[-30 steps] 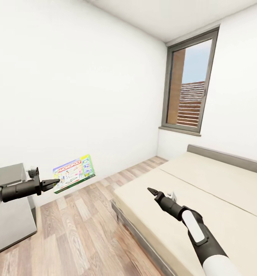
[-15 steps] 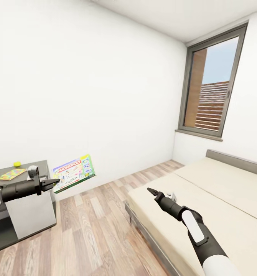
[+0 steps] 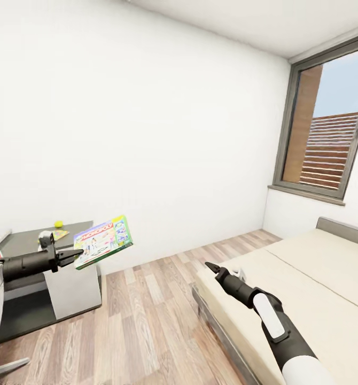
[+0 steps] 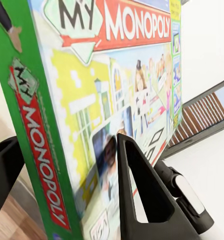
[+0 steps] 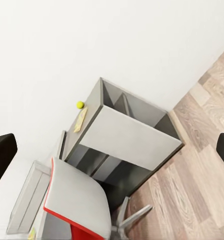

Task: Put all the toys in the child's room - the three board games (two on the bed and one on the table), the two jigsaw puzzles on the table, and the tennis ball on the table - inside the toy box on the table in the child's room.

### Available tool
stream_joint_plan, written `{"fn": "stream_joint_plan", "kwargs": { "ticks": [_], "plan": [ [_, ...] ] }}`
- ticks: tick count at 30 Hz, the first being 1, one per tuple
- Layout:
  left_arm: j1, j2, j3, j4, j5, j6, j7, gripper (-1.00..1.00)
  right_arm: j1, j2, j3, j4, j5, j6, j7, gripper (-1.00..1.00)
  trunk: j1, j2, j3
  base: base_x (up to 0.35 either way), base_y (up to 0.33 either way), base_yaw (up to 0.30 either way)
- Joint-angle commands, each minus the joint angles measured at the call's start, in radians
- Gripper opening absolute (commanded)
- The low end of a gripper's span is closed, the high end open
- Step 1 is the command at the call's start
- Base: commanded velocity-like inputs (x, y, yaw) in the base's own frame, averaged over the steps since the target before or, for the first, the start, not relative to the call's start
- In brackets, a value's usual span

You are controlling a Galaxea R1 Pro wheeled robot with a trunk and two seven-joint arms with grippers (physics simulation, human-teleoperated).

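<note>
Monopoly box [image 3: 103,241], the white-green board game, hangs in the air over the wood floor [image 3: 147,321], pinched at its near edge by the left hand [image 3: 74,256]. In the left wrist view the two black fingers [image 4: 142,195] clamp the box [image 4: 106,100] from either side. Behind it stands the dark grey surface [image 3: 34,240], with the tennis ball [image 3: 58,224] and a puzzle [image 3: 57,234] on top, near the wall. The right hand [image 3: 211,267] hovers over the edge of the bed [image 3: 307,289]; its fingers sit wide apart with nothing between them. The right wrist view looks at the surface [image 5: 122,135], the ball [image 5: 80,104] and a red-edged chair [image 5: 76,205].
</note>
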Motion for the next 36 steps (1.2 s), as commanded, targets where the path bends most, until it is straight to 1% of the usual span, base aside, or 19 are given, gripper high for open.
{"fn": "stream_joint_plan", "kwargs": {
  "ticks": [1,15,16,19,20,22,23,25,26,27,28,31,32,36],
  "plan": [
    [-0.001,0.0,0.001,0.0,0.005,0.01,-0.002,-1.0,-0.001,0.001,-0.005,-0.001,-0.003,0.009,0.002,1.0,-0.004,0.006,0.002,0.0,0.0,0.269],
    [-0.001,0.0,0.001,-0.009,0.005,0.01,-0.007,-1.0,0.0,0.001,-0.005,-0.001,-0.004,0.009,0.002,1.0,-0.057,0.104,0.055,0.0,0.0,0.267],
    [-0.001,0.002,0.001,-0.015,0.005,0.011,-0.008,-1.0,-0.001,0.0,-0.005,-0.001,-0.004,0.009,0.003,1.0,-0.061,0.111,0.058,0.0,0.0,0.261],
    [0.002,0.014,-0.002,-0.068,0.005,0.011,-0.009,-1.0,-0.001,-0.001,-0.005,-0.001,-0.005,0.009,0.003,1.0,-0.073,0.132,0.07,0.0,0.0,0.259],
    [0.005,0.024,-0.002,-0.092,0.006,0.011,-0.009,-1.0,-0.001,-0.001,-0.005,-0.001,-0.004,0.009,0.003,1.0,-0.077,0.139,0.073,0.0,0.0,0.258],
    [0.009,0.053,-0.003,-0.132,0.007,0.011,-0.012,-1.0,-0.001,-0.001,-0.005,-0.001,-0.004,0.009,0.003,1.0,-0.084,0.153,0.081,0.0,0.0,0.257],
    [0.011,0.072,-0.003,-0.152,0.008,0.011,-0.029,-1.0,-0.001,-0.001,-0.005,-0.001,-0.004,0.009,0.003,1.0,-0.088,0.16,0.085,0.0,0.0,0.257],
    [0.014,0.088,-0.003,-0.162,0.005,0.011,-0.071,-1.0,-0.001,-0.001,-0.005,-0.001,-0.005,0.009,0.003,1.0,-0.096,0.174,0.092,0.0,0.0,0.257],
    [0.016,0.103,-0.003,-0.166,0.004,0.011,-0.102,-1.0,-0.001,-0.001,-0.005,-0.001,-0.005,0.009,0.003,1.0,-0.1,0.181,0.096,0.0,0.0,0.256],
    [0.018,0.111,-0.003,-0.168,0.004,0.011,-0.118,-1.0,-0.001,-0.001,-0.005,-0.001,-0.005,0.009,0.003,1.0,-0.103,0.188,0.099,0.0,0.0,0.256],
    [0.022,0.129,-0.003,-0.17,0.003,0.011,-0.146,-1.0,-0.001,-0.001,-0.005,-0.001,-0.005,0.009,0.003,1.0,-0.107,0.195,0.103,0.0,0.0,0.254],
    [0.027,0.152,-0.003,-0.172,0.003,0.011,-0.179,-1.0,-0.001,-0.001,-0.005,-0.001,-0.005,0.009,0.003,1.0,-0.119,0.216,0.114,0.0,0.0,0.253],
    [0.031,0.169,-0.003,-0.173,0.002,0.011,-0.199,-1.0,-0.001,-0.002,-0.005,-0.001,-0.005,0.01,0.004,1.0,-0.123,0.223,0.118,0.0,0.0,0.25],
    [0.036,0.188,-0.003,-0.173,0.002,0.01,-0.212,-1.0,-0.001,-0.002,-0.005,-0.001,-0.004,0.009,0.004,1.0,-0.138,0.251,0.133,0.0,0.0,0.249]
  ]
}}
